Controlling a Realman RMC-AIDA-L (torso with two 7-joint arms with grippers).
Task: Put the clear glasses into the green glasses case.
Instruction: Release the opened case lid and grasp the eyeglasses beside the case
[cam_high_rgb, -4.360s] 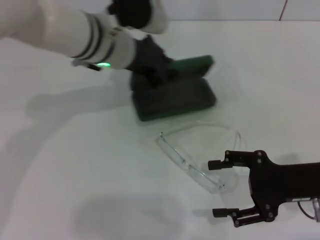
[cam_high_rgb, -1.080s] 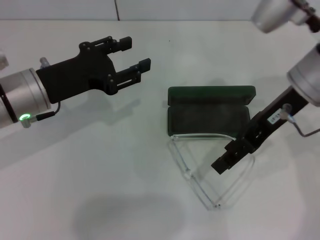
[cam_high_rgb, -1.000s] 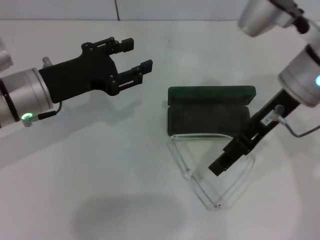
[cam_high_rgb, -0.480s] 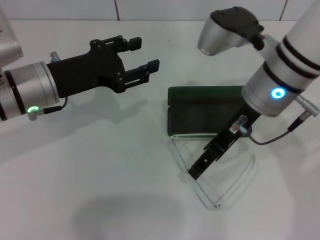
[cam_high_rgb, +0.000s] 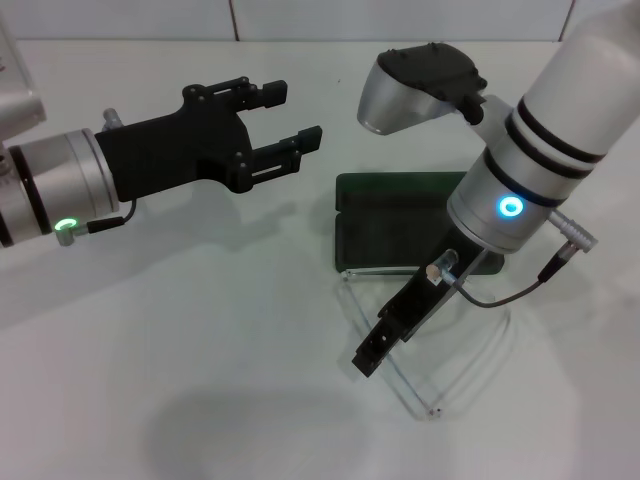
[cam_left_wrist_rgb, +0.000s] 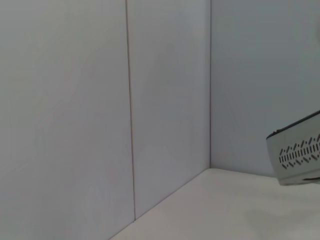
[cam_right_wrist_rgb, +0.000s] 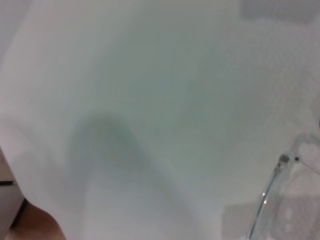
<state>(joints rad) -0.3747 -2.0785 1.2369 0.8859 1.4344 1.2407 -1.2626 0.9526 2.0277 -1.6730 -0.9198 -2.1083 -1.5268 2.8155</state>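
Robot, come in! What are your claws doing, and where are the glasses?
Left claw open, hovering left of green glasses case. Right claw low over clear glasses. Glasses on table, unfolded, against open case. Nothing blocking.

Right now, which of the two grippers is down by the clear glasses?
The right gripper: it reaches down over the clear glasses in front of the green glasses case. The left gripper hovers open, off to the case's left.
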